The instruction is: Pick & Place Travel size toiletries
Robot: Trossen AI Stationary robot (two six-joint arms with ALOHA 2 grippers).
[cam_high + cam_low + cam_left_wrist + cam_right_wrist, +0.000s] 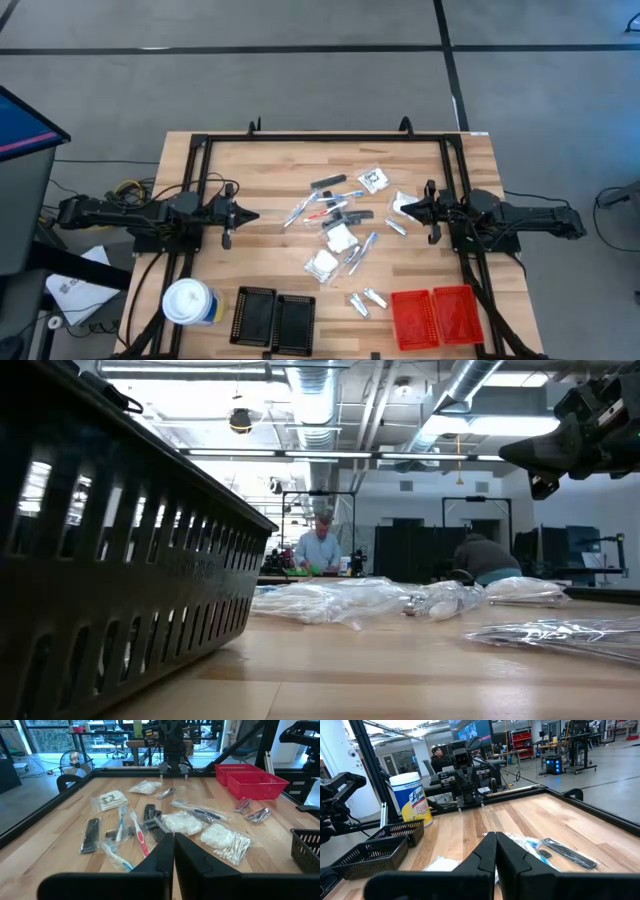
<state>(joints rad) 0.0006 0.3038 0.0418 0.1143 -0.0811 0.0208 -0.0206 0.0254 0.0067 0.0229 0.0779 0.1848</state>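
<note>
So the travel size toiletries (pixel 338 225) are all scattered loose across the middle of the wooden table (pixel 270 170), between the two arms, and none of them is held by anything. A couple of white puffy packets (pixel 340 238) are seen near the centre of the pile, with thin red and blue sticks (pixel 318 212) and dark grey bars (pixel 328 183) spread toward the far edge. Two small silvery sachets (pixel 366 300) are parked apart from the rest, near the front edge, just beside the red trays (pixel 435 315).

The left gripper (pixel 248 215) is held over bare wood on the left side, fingers pressed together with nothing between them, well apart from the pile. Same story for the right gripper (pixel 400 208): fingers closed on nothing, tip right at the edge of the scatter, close to a white packet (pixel 405 203) there. Whether it's actually touching can't be told from above.

Two black trays (pixel 274 320) are lined up at the front edge, left of centre, and a white-topped round canister (pixel 190 303) is stood just to their left. In the low view a person (pixel 318 550) is seen in the room behind the table.
</note>
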